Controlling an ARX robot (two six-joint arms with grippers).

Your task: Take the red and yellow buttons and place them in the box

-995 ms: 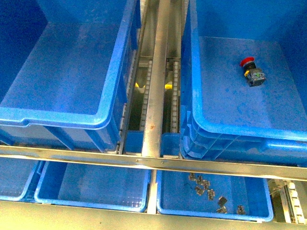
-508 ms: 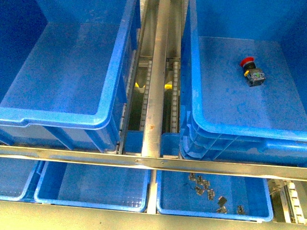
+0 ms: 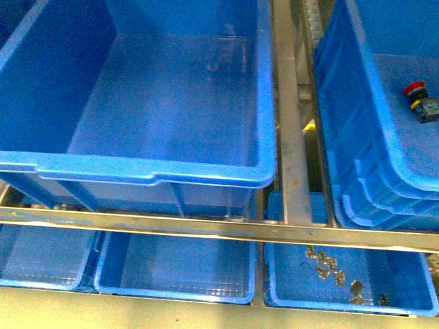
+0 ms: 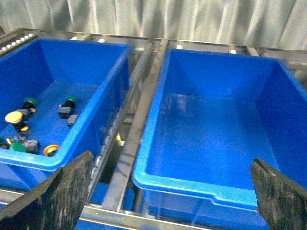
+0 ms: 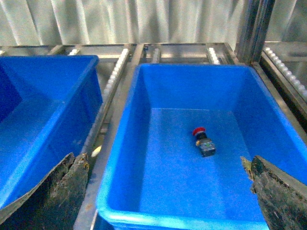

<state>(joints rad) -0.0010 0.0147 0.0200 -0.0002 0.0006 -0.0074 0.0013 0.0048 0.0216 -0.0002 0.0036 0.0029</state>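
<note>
While both the left tool [image 4: 171, 160] and the right tool [image 5: 164, 158] hang above the bins with jaws spread wide and nothing between them, the red button [image 5: 201, 140] lies on its side on the floor of the box [image 5: 192, 88], apart from every wall, with bare floor all round it. The yellow button [image 4: 13, 116] lies in the left bin [image 4: 72, 62], crowded by green buttons [image 4: 30, 101], at the view's edge, so its room on that side cannot be told. Between left bin and box stands the middle bin [image 4: 192, 184], its floor wide open under a thick rolled rim. A steel rail [image 3: 291, 137] runs along the narrow gap between middle bin and box.
</note>
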